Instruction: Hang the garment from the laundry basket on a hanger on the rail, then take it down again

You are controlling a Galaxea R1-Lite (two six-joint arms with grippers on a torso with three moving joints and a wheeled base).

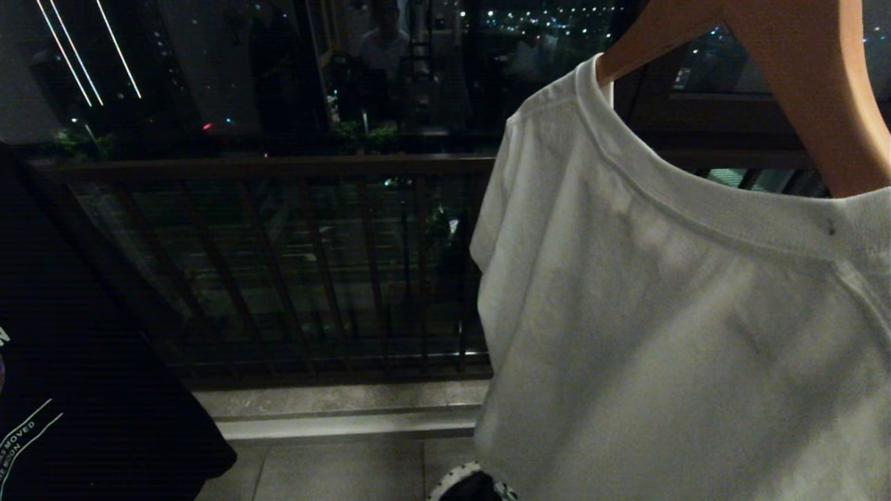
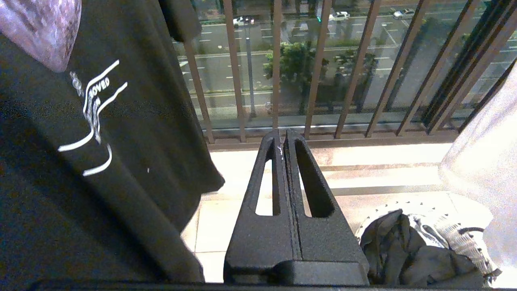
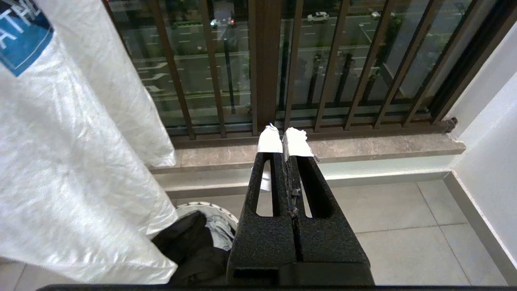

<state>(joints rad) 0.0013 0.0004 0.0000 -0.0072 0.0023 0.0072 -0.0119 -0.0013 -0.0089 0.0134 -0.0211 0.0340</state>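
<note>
The laundry basket (image 2: pixel 460 238) is a small round one with a white perforated rim, standing on the tiled floor. A dark bunched garment (image 2: pixel 404 246) lies in it. The basket (image 3: pixel 210 208) and the garment (image 3: pixel 190 242) also show in the right wrist view, and the basket (image 1: pixel 452 481) shows at the head view's lower edge. A wooden hanger (image 1: pixel 800 83) carries a white T-shirt (image 1: pixel 661 313); the rail is out of view. My left gripper (image 2: pixel 282 139) is shut and empty, above the floor beside the basket. My right gripper (image 3: pixel 284 139), with white-taped tips, is shut and empty. Neither gripper is in the head view.
A black printed T-shirt (image 1: pixel 83 362) hangs at the left. A dark metal balcony railing (image 1: pixel 278 264) runs across ahead, above a stone sill (image 3: pixel 363 147). A white wall (image 3: pixel 488 133) closes the right side. Grey floor tiles (image 3: pixel 404 226) lie before the sill.
</note>
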